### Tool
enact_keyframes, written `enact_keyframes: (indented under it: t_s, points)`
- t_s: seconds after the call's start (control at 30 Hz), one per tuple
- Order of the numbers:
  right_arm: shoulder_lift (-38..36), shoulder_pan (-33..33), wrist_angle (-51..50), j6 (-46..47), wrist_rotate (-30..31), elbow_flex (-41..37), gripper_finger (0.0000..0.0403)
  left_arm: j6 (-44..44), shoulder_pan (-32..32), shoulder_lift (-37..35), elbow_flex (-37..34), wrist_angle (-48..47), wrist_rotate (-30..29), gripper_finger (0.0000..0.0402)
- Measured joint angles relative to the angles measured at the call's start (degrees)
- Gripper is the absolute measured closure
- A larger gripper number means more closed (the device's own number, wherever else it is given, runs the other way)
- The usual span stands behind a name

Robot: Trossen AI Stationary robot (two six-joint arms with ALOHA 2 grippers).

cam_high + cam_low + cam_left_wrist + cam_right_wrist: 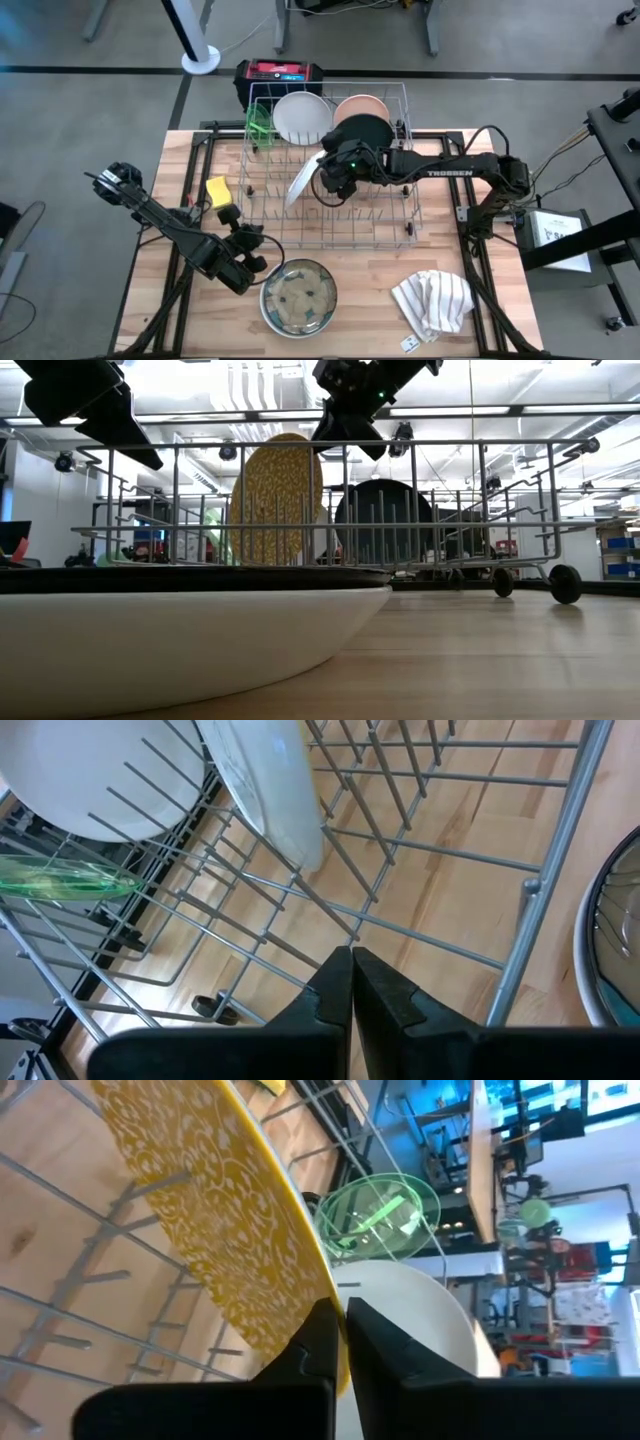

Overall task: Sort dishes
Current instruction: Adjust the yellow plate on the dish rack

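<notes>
I read the wire dish rack (330, 170) as sitting at the far middle of the wooden table (500, 320), with its back edge at the table's far edge. Right gripper (322, 172) is inside the rack near its centre, fingers closed to a thin slit on the rim of a yellow-patterned plate (277, 500); the right wrist view shows the plate's rim pinched between the two fingers (310, 1355). The plate stands on edge among the tines, leaning a little, its pale back face showing from above. Along the rack's back row stand a lime-green translucent dish (260, 125) at the left corner, then a white plate (300, 115), then a peach plate (362, 106) and a black plate (362, 133) in front of the peach one. Left gripper (243, 236) hovers just outside the rack's near left corner, above the table; in the left wrist view its fingers (330, 1000) are pressed together and hold nothing. A shallow metal-rimmed bowl (298, 296) with a speckled inside sits at the table's near edge, just beside the left gripper, just clear of the rack. A yellow sponge (217, 190) lies near the rack's left side. A crumpled white cloth (433, 302) lies toward the near right corner. A black and red box (280, 75) sits beyond the far edge behind the rack.
</notes>
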Motion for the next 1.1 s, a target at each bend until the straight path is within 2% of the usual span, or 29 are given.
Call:
enact_keyframes:
  t_s: [1.1]
  points:
    - [-0.7,-0.1,4.8,-27.4,-0.4,0.0,0.0403,0.0,0.0,0.0,0.0,0.4,0.3,0.0401]
